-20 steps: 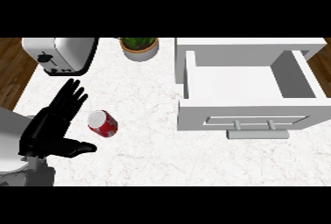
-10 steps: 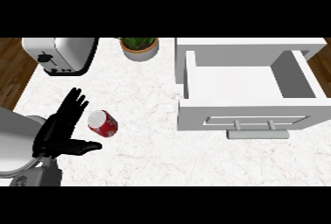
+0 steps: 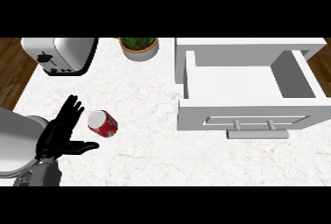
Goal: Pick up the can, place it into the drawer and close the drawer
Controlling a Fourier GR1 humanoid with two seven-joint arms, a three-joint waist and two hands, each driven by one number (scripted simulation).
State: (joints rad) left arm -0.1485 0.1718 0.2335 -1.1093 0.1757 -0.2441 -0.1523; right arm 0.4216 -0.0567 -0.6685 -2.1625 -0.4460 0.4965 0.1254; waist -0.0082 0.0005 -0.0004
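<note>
While my left hand sits low on the left side of the white marble counter, its fingers are stretched out straight toward the far edge and the thumb sticks out to the right, so the hand is open and holds nothing. Just to the right of those fingers lies the can, red with a pale silvery top, standing upright on the counter. It is very near my fingers, above my thumb, though I cannot tell whether any finger touches it. My grey forearm comes in from the lower left corner behind the hand.

Well apart from the can, over on the right, the white drawer stands pulled out and open (its inside looks bare from my angle). Its front panel faces me, with a pale bar handle across it.

At the back left of the counter stands a silver toaster with a dark lever on its near side. Beside it, toward the middle, a green plant in a tan pot sits at the far edge. Brown wooden floor shows past the counter's left edge.
</note>
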